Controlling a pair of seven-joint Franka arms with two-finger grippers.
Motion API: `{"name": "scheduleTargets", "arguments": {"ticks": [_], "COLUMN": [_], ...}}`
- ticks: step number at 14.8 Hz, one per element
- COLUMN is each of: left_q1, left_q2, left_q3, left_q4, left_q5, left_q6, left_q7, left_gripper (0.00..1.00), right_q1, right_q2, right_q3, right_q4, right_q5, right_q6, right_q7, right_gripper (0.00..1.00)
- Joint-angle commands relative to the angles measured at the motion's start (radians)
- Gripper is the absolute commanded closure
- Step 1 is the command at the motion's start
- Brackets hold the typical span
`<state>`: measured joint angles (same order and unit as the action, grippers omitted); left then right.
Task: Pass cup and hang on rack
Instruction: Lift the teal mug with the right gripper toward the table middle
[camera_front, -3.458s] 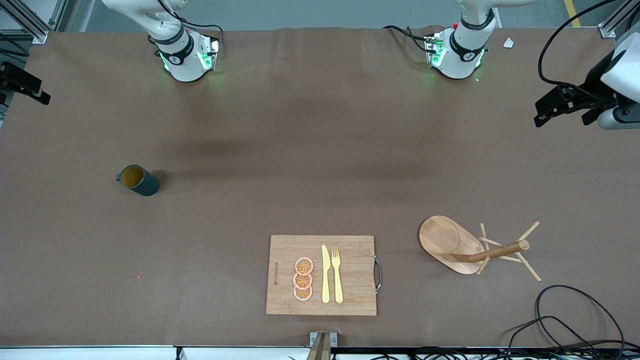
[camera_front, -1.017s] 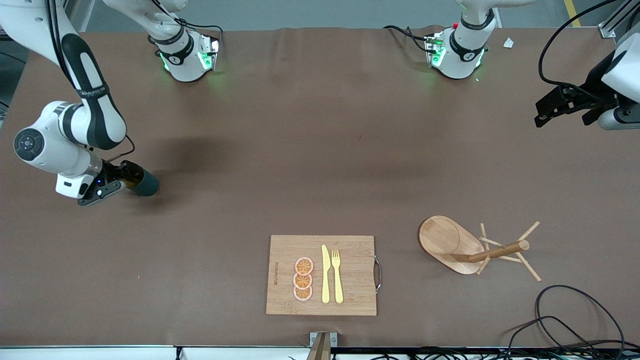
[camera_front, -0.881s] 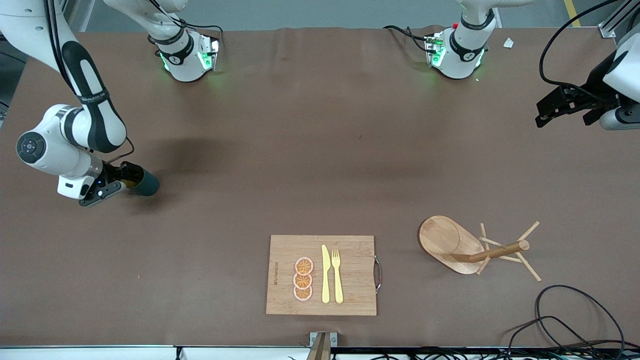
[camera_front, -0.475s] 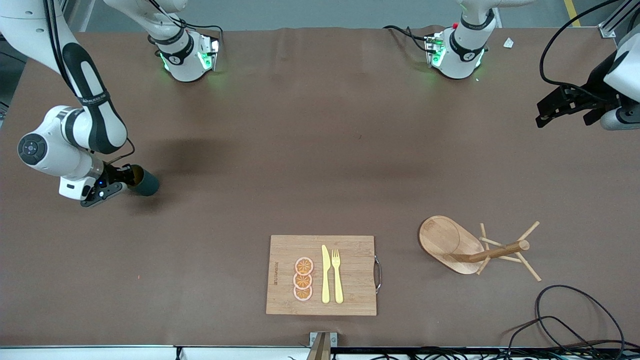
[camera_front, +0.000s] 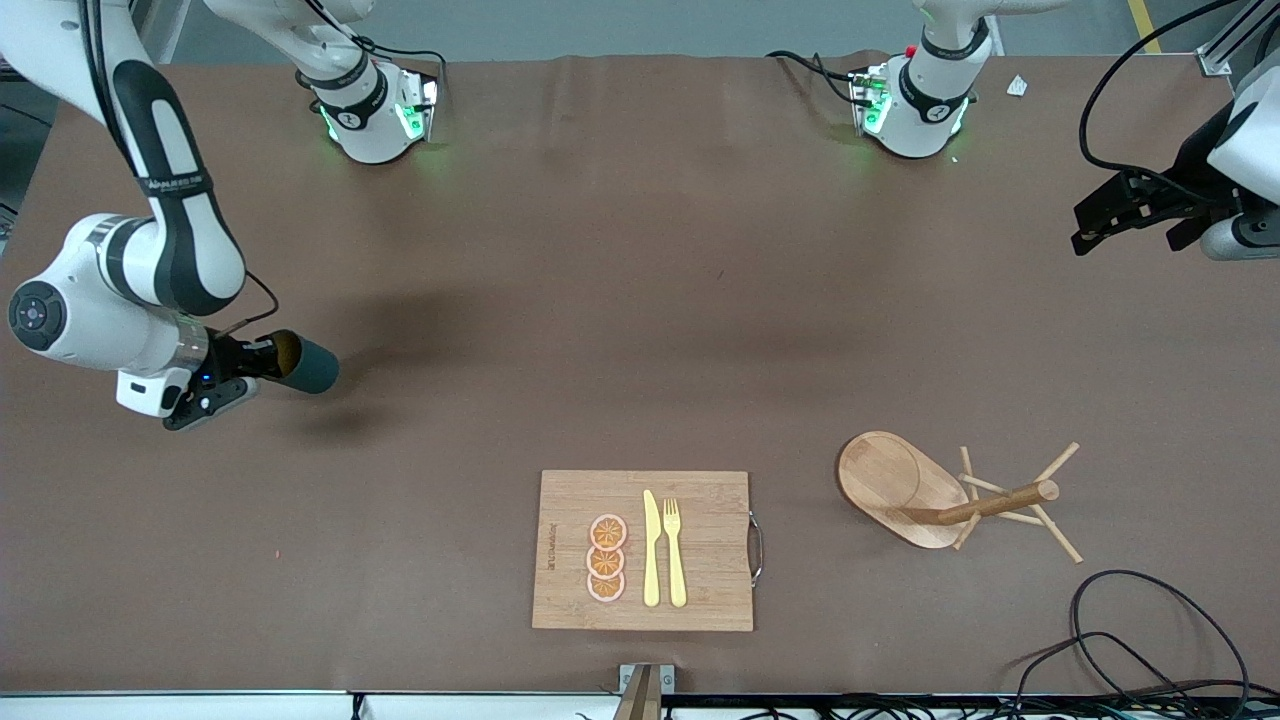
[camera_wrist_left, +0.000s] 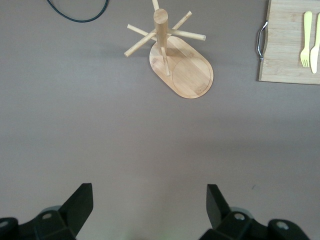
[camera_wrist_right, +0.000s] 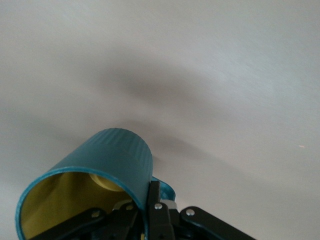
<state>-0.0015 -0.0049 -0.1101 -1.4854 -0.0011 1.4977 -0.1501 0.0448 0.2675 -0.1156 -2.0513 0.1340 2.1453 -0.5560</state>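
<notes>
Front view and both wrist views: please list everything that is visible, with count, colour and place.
cup: one, dark teal, yellow-brown inside, lifted above the table at the right arm's end, tilted.
rack: one, light wood, standing toward the left arm's end.
cutting board: one, light wood, metal handle, at the table edge nearest the front camera.
orange slices: three, orange, in a row on the board.
knife: one, yellow, on the board beside the slices.
fork: one, yellow, beside the knife.
cables: black, at the table corner near the rack.
right gripper: shut on the cup's rim.
left gripper: open, waiting in the air.

Even overhead light, soft shadows on the table (camera_front: 640, 300); right wrist view washed-out, slightly blurred
</notes>
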Motion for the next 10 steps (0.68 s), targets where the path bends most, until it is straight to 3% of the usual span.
{"name": "scheduleTargets", "arguments": {"ticks": [1, 6, 10], "left_q1": [0.006, 0.008, 0.026], "left_q2": [0.006, 0.006, 0.006], "left_q3": [0.001, 0.001, 0.001], "left_q4": [0.016, 0.016, 0.013], "left_q5": [-0.023, -0.023, -0.025], "left_q6": [0.001, 0.001, 0.001], "left_q7": [0.021, 0.021, 0.023], "left_gripper": [0.00, 0.00, 0.00], "right_q1": [0.137, 0.392, 0.588], "right_q2": [-0.079, -0.082, -0.028], "right_q3": [-0.003, -0.001, -0.001], "right_q4": [-0.026, -0.026, -0.007], "right_q5": [0.006, 0.007, 0.007], "right_q6": [-0.050, -0.039, 0.065], "right_q7": [0.238, 0.595, 0.882], "right_gripper": [1.00, 1.00, 1.00]}}
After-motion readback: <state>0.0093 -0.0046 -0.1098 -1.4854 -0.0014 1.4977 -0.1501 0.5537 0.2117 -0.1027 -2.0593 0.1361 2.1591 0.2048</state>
